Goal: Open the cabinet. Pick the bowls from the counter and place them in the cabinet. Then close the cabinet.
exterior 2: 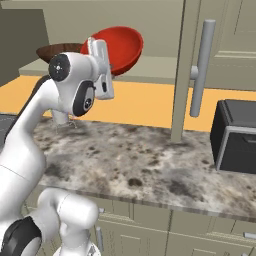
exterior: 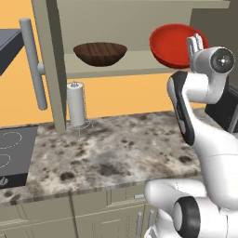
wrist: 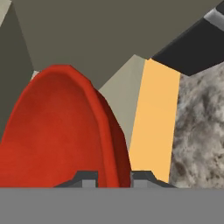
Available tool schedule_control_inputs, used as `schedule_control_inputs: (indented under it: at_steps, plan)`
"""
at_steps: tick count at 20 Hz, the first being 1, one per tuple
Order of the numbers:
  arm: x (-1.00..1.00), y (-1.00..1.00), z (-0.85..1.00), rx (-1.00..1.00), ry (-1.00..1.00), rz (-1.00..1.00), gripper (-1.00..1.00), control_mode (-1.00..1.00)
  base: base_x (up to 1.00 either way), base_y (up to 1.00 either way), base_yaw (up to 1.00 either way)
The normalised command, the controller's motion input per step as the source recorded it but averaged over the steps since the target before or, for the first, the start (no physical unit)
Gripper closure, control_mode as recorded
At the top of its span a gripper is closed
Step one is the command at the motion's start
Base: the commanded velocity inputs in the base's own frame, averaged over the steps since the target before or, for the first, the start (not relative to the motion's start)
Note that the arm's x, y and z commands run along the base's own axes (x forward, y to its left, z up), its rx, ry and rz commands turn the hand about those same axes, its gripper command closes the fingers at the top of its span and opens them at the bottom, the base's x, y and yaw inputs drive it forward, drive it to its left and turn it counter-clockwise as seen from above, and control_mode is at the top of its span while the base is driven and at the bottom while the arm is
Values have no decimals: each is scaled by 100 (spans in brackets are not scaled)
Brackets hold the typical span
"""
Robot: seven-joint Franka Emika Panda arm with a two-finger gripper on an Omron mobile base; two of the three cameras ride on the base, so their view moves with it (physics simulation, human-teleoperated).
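Fingers (wrist: 113, 178) pinched on red bowl (exterior: 171, 44) rim (tilted), at cabinet shelf (exterior: 135, 62), brown bowl (exterior: 100, 53) resting beside.

Flat, even, shadeless rendered light fills all views, sharp throughout with no blur or edge warping, the only soft shading lying inside the open grey-beige wall cabinet (exterior: 139, 18) above the glossy red bowl (exterior: 172, 44), whose surface shows a faint sheen.
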Motion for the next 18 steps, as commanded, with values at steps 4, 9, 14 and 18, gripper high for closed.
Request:
schedule_control_inputs:
  at_steps: [4, 9, 14, 18]
  plan:
    - [70, 0, 0, 0, 5, 0, 100, -100, 0, 0, 0]
    - [68, -1, 0, 0, 5, 0, 100, -100, 0, 0, 0]
    - [65, -8, 0, 0, 8, 0, 100, -100, 0, 0, 0]
    - [52, -16, 0, 0, 7, 0, 100, -100, 0, 0, 0]
